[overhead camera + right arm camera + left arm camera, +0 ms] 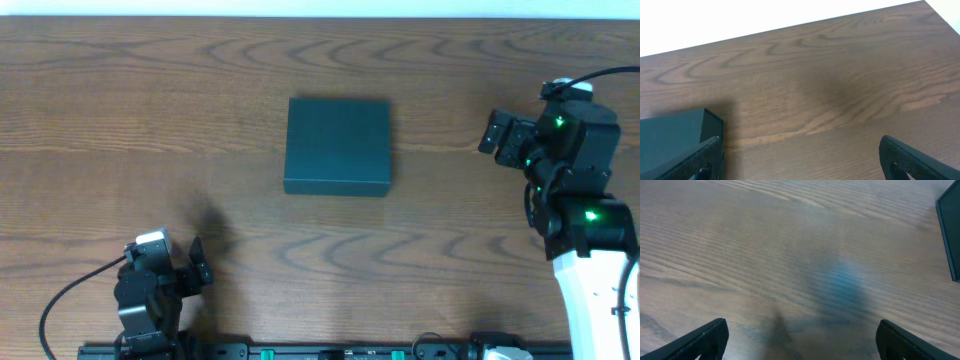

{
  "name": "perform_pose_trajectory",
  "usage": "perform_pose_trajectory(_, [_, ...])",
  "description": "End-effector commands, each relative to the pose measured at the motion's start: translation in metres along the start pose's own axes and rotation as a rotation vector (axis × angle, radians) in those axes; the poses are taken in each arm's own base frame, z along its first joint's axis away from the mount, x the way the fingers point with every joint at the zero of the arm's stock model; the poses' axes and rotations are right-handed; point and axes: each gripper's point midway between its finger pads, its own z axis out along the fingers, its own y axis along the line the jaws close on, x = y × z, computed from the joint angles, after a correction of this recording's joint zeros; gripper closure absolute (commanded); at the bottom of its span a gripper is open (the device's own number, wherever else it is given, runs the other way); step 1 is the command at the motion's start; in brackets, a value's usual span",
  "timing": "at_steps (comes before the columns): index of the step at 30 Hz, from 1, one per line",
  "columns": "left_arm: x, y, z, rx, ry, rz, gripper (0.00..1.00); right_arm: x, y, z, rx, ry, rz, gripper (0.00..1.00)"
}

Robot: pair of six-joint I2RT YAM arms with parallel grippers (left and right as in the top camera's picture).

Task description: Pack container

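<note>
The box (338, 145) lies shut mid-counter (150, 120). Left jaws, released, hang well apart from it at the near left edge; right jaws, also released, hang off its right side.

A: Right arm (575, 165) is showing you black housings, two green lights (592, 214) glowing, and a white lower link (592, 300).

B: Logged. Left arm (148, 300) is reading all black for you, with a pale cap (150, 240) on top and a black cable (60, 300) trailing. Fingertips (700, 340) are looking matte black in both wrist views.
</note>
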Motion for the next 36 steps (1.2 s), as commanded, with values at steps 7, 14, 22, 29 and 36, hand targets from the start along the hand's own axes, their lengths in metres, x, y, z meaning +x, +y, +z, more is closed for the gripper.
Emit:
perform_pose_trajectory(7, [-0.002, -0.001, -0.001, 0.006, -0.021, -0.010, 0.05, -0.001, -0.002, 0.000, 0.005, -0.002, -0.007, 0.01])
perform_pose_trajectory(14, [-0.002, -0.001, -0.001, 0.007, -0.020, -0.010, 0.05, -0.001, -0.002, 0.000, 0.005, -0.002, -0.007, 0.01])
perform_pose_trajectory(22, [-0.002, -0.001, -0.001, 0.006, -0.020, -0.010, 0.05, -0.001, -0.002, 0.000, 0.005, -0.002, -0.007, 0.01])
perform_pose_trajectory(29, [-0.002, -0.001, -0.001, 0.007, -0.020, -0.010, 0.05, -0.001, -0.002, 0.000, 0.005, -0.002, -0.007, 0.01])
perform_pose_trajectory(36, [-0.002, -0.001, -0.001, 0.007, -0.020, -0.010, 0.05, -0.001, 0.000, -0.036, -0.016, -0.035, -0.014, 0.01])
